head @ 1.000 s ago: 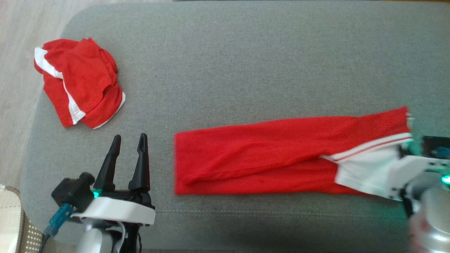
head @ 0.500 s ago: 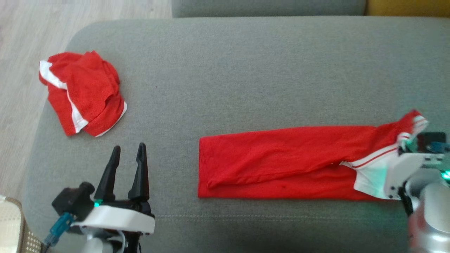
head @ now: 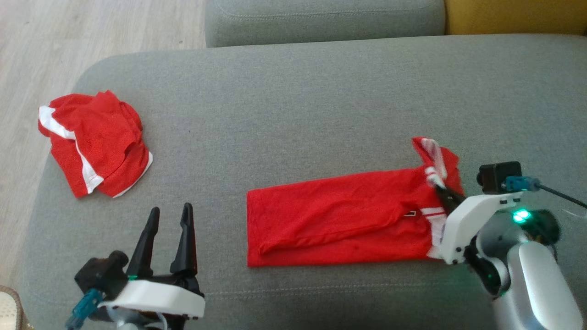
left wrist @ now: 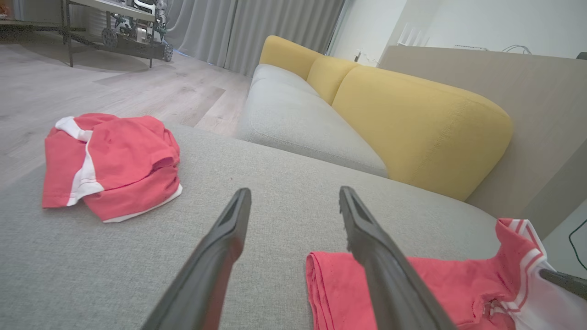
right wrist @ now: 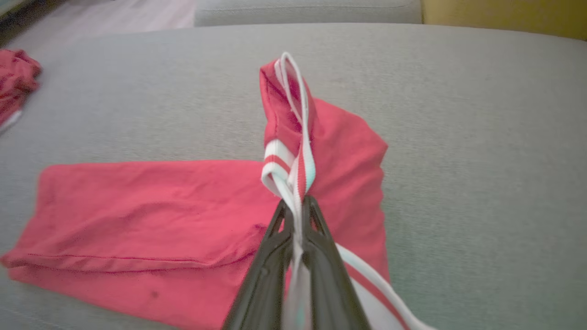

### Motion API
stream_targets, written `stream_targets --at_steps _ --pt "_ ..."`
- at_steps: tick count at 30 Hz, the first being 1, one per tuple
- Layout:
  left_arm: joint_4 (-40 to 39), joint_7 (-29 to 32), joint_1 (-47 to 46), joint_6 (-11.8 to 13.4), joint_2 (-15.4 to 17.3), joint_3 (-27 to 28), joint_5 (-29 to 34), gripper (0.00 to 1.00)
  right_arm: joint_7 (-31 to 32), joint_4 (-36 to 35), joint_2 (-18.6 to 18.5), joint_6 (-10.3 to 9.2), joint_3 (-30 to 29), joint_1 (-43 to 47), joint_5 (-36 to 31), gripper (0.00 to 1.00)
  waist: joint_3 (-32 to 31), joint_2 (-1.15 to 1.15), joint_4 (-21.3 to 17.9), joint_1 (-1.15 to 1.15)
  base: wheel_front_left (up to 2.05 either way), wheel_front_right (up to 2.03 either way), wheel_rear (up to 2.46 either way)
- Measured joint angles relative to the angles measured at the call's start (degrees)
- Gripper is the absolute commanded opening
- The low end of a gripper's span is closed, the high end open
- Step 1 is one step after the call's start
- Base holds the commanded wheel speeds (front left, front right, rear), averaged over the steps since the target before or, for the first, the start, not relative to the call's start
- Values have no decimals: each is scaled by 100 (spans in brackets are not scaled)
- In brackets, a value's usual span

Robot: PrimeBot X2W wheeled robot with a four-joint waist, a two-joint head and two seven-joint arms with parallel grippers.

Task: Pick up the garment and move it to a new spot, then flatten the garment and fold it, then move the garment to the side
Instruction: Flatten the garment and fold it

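- Your right gripper [head: 440, 190] had pulled the garment [head: 339, 215] inward by its striped end, clamped tight on that raised end.
- Its remainder lay flat on the grey cushion [head: 293, 114].
- Your left gripper [head: 170, 209] stood open nearby.

**Arm status: left open and free, right clamped**

Left gripper [head: 171, 208]: head view 7 o'clock. Fingers spread wide, pointing 12 o'clock, nothing between them. White wrist housing sits below them, with a small green light on it.

Right gripper [head: 440, 189]: head view 4 o'clock, fingers pointing 11 o'clock. Jaws are pinched tight on the striped edge of the garment [head: 339, 215], and the right wrist view has fabric squeezed between the tips. Silver forearm exits at 5 o'clock.
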Motion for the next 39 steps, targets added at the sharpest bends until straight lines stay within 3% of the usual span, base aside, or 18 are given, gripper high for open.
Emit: stream_targets --at_steps 6,12,20,28,39 --pt "1 0 -2 0 0 -85 0 100 368 -872 4 0 697 377 1357 0 -25 0 25 0 0 0 0" --pt "33 1 -2 -1 0 -100 -33 100 68 -878 7 -1 1380 436 2397 0 -57 0 132 0 0 0 0" --pt "98 1 2 -1 2 -193 -51 100 -723 51 3 -1 2045 304 3183 0 -71 0 396 0 0 0 0" --pt "155 0 3 -8 2 -270 -58 100 -1468 1100 -3 -2 2884 -403 3721 0 12 0 743 0 0 0 0" --pt "257 0 -8 -5 3 -353 -122 100 -2030 2308 -25 -2 3678 -1072 4342 0 186 0 1158 0 0 0 0"
